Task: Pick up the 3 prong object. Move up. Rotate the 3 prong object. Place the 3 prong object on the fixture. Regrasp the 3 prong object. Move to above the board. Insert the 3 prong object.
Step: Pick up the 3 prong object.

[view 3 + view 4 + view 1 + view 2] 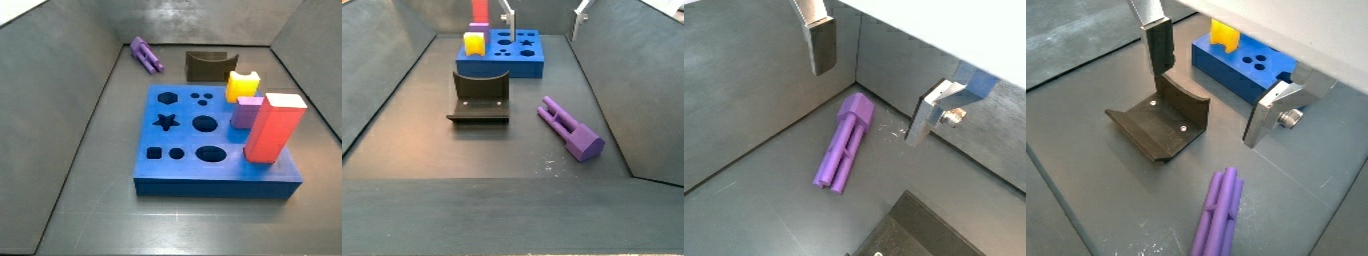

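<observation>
Presently on the grey floor: purple bar [571,127], slim and ridged, lying flat near a side wall, untouched; also seen in a wrist view [844,143] beneath the hand, and far off in a side view [146,54] by the back corner. Hand [875,85] raised above the bar, fingers spread wide, nothing between them; one silver finger [822,45] and its partner [930,110] clear of the bar; finger ends just visible at the upper edge of a side view [543,12]. Dark fixture [478,96] standing on the floor between bar and blue board, notch upward; apart from the bar; shown too in a wrist view [1160,120]. Blue board [214,140] with shaped holes, lying flat past the fixture; carrying a yellow block [242,85], a short lilac block [247,112] and a tall red block [274,127] along one edge; three small round holes open near the yellow block [1257,64].
</observation>
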You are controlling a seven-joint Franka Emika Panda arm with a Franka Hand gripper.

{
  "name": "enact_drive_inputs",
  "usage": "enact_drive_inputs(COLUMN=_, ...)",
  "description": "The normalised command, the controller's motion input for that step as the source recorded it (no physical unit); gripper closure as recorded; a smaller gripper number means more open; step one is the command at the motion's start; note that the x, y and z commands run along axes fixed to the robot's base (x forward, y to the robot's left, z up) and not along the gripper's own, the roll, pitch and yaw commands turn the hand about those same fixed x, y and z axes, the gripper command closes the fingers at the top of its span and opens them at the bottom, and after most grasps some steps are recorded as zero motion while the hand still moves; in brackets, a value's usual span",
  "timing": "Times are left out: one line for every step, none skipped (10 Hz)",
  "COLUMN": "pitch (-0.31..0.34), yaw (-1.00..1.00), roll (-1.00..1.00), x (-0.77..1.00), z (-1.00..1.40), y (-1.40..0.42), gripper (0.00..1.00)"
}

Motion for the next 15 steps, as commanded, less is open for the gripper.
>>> enact_drive_inputs(pitch=-0.046, yaw=0.5, roll=0.0, x=-0.07, z=-0.51, y=0.09, gripper=0.0)
enact_drive_inputs(pitch=-0.059, yaw=1.0, roll=-0.01, x=-0.05, z=-0.76, y=0.09, gripper=0.0)
enact_drive_inputs(pitch=-0.087, yaw=1.0, roll=0.0, x=-0.12, z=-0.75, y=0.09, gripper=0.0)
enact_drive_inputs(pitch=-0.086, yaw=1.0, roll=0.0, x=-0.11, z=-0.74, y=0.09, gripper=0.0)
enact_drive_inputs(pitch=-0.033, yaw=0.98, roll=-0.06, x=-0.12, z=-0.61, y=0.18, gripper=0.0)
enact_drive_inputs(pitch=-0.026, yaw=0.9, roll=-0.04, x=-0.2, z=-0.5, y=0.27, gripper=0.0)
enact_drive_inputs(pitch=-0.031, yaw=0.85, roll=-0.06, x=-0.24, z=-0.47, y=0.34, gripper=0.0)
enact_drive_inputs(pitch=-0.06, yaw=0.74, roll=-0.08, x=-0.3, z=-0.5, y=0.46, gripper=0.0)
enact_drive_inputs(pitch=-0.06, yaw=0.71, roll=-0.09, x=-0.33, z=-0.48, y=0.49, gripper=0.0)
enact_drive_inputs(pitch=-0.063, yaw=0.65, roll=-0.11, x=-0.37, z=-0.47, y=0.55, gripper=0.0)
enact_drive_inputs(pitch=-0.071, yaw=0.61, roll=-0.13, x=-0.38, z=-0.53, y=0.6, gripper=0.0)
enact_drive_inputs(pitch=-0.104, yaw=0.5, roll=-0.08, x=-0.53, z=-0.68, y=0.59, gripper=0.0)
enact_drive_inputs(pitch=-0.089, yaw=0.13, roll=-0.02, x=-0.65, z=-0.87, y=0.4, gripper=0.0)
enact_drive_inputs(pitch=-0.071, yaw=0.0, roll=-0.01, x=-0.7, z=-1.0, y=0.3, gripper=0.0)
enact_drive_inputs(pitch=-0.01, yaw=-0.36, roll=0.0, x=-0.58, z=-1.0, y=0.03, gripper=0.0)
